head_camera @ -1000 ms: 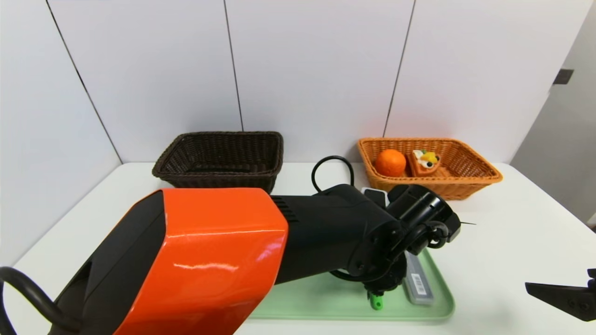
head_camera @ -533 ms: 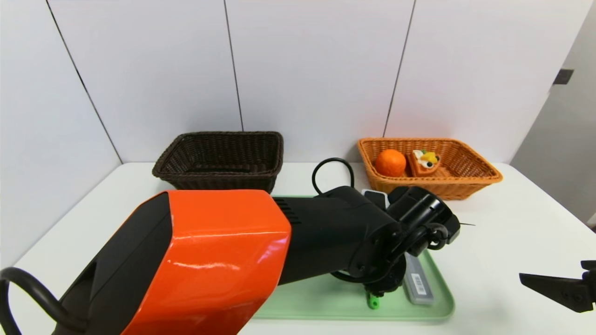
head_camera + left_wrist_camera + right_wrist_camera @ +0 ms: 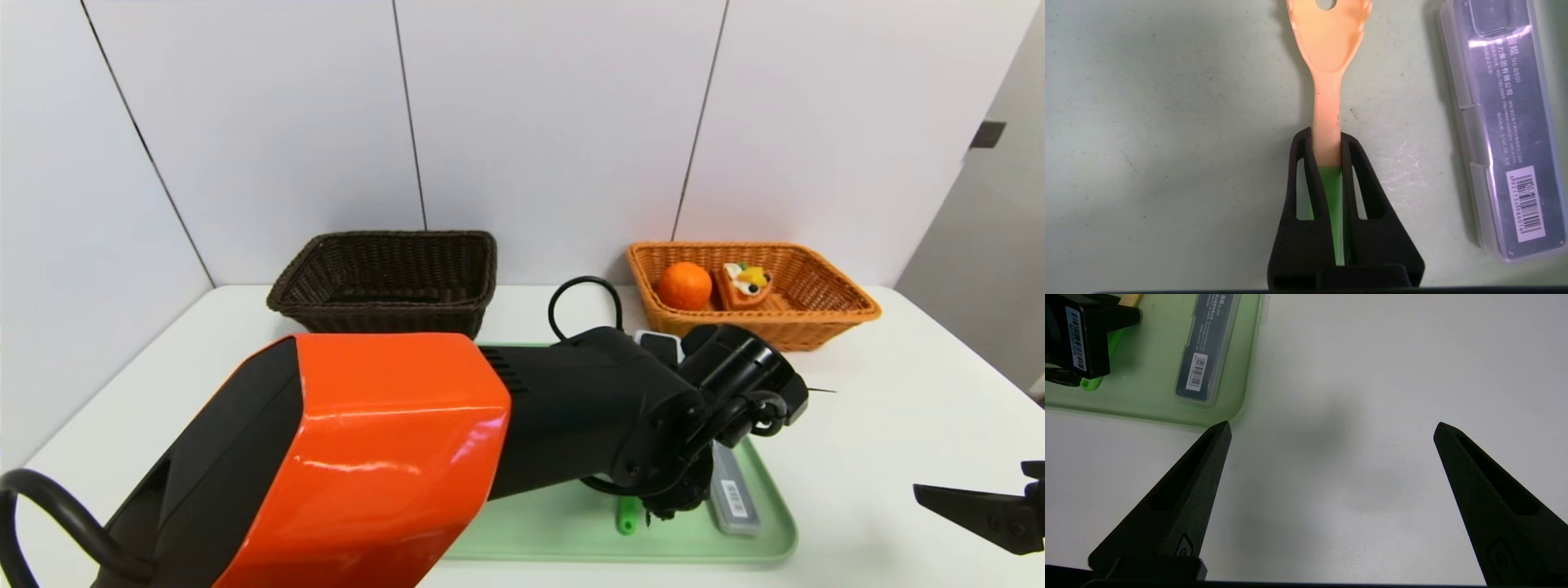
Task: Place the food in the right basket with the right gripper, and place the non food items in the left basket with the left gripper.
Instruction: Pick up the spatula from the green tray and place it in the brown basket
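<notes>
The left end effector (image 3: 1327, 141) has clamped onto the spatula (image 3: 1327, 81), whose green handle end has shifted leftward.

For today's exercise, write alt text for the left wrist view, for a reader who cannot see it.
The left hand is shut on the handle of an orange and green pasta spoon lying on a pale green tray. Beside it lies a clear plastic case with a barcode label, apart from the spoon.

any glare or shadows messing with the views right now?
Head view: specular streak on the orange arm cover. Left wrist view: purple glare on the clear plastic case; shadow beside the spoon. Right wrist view: soft shadow patch on the table.
</notes>
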